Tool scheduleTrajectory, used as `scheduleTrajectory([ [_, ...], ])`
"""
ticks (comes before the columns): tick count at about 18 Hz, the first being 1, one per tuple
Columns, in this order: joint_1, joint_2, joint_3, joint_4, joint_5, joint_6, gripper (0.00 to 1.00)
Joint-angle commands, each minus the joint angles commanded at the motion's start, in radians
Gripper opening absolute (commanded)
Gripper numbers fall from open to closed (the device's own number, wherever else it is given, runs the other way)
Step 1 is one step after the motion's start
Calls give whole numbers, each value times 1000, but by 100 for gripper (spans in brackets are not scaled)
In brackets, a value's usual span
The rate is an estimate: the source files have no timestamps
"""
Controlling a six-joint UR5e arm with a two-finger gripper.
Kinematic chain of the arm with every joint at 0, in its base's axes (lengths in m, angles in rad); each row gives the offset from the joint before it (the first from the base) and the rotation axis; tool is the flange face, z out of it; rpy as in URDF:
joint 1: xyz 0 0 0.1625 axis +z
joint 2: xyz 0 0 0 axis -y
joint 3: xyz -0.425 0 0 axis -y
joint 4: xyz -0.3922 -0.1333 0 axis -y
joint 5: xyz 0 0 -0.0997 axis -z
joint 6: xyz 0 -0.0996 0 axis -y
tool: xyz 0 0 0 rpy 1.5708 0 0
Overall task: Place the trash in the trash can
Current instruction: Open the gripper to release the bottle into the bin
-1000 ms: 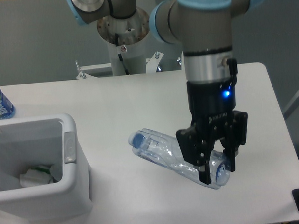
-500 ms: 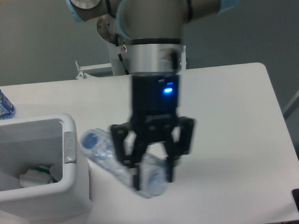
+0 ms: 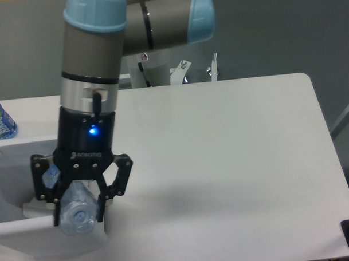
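The crushed clear plastic water bottle (image 3: 75, 211) hangs in the air, held in the black two-finger gripper (image 3: 77, 213). The two fingers are closed on the bottle's fat end, and the round bottom of the bottle faces the camera. The rest of the bottle goes up and back behind the gripper, so the cap cannot be seen.

The big white plastic trash can (image 3: 29, 230) sits at the 8 o'clock side of the white table (image 3: 221, 157). The gripper and the bottle are right over the can's near right corner, not over its middle. Something pale lies low in the can at 9 o'clock from the gripper, but it is too hidden to name.

An upright bottle with a blue label (image 3: 1, 120) stands far off at 10 o'clock. It is not trash.

What could go wrong? The bottle is long and the gripper is close to the rim. If the fingers let go here, the bottle could hit the thick rim, tip, and fall out onto the table. If the arm goes down, the fingers could bump the can's wall and push the can.
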Motion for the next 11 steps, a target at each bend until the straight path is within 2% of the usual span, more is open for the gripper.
scheduleTrajectory([
  [4, 11, 9, 9, 0, 5, 43, 100],
  [7, 69, 25, 11, -2, 32, 107, 100],
  [11, 132, 50, 5, -6, 228, 207, 100],
])
